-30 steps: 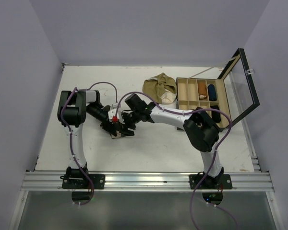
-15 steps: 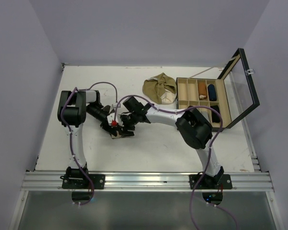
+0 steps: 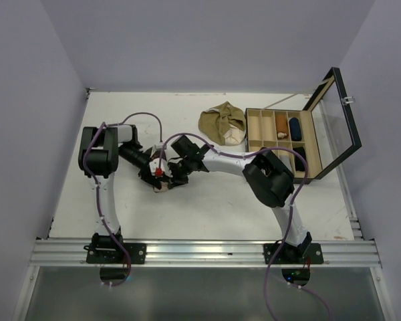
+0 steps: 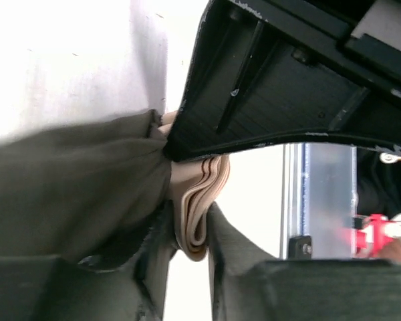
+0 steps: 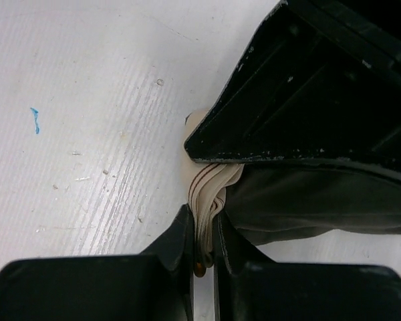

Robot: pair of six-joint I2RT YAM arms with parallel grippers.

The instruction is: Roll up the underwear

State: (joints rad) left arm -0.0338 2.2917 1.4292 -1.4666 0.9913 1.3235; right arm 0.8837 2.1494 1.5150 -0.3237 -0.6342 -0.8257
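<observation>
Around you: the olive-tan boxer briefs (image 3: pixel 220 122) lie crumpled at the far middle of the table (image 3: pixel 220 207), just left of the compartment case (image 3: pixel 248 130), well apart from both tools.
Case: its glass lid (image 3: pixel 337 120) stands open, tilted to the right. A few compartments hold rolled items, one orange-brown and one dark blue.
In the way: the right arm's elbow covers the case's near-left corner in the top view. The two tools crowd so closely that from above you see only a pale sliver of cloth beneath them.
Task thing: the dark brown boxer briefs (image 4: pixel 67 180) sit left of the table's centre, between the two tools, the folded beige waistband (image 5: pixel 207 190) bunched at the meeting point.
Left tool (image 3: pixel 154 175): jaws part open and opening, letting go of the dark brown boxer briefs, with dark cloth and waistband folds still between its fingers (image 4: pixel 267 87).
Right tool (image 3: pixel 171 175): jaws nearly together, clamped on the same briefs at the waistband edge, which runs down between its fingers (image 5: pixel 307 80).
Table mark: a small blue mark (image 5: pixel 35 120) lies left of the right tool.
</observation>
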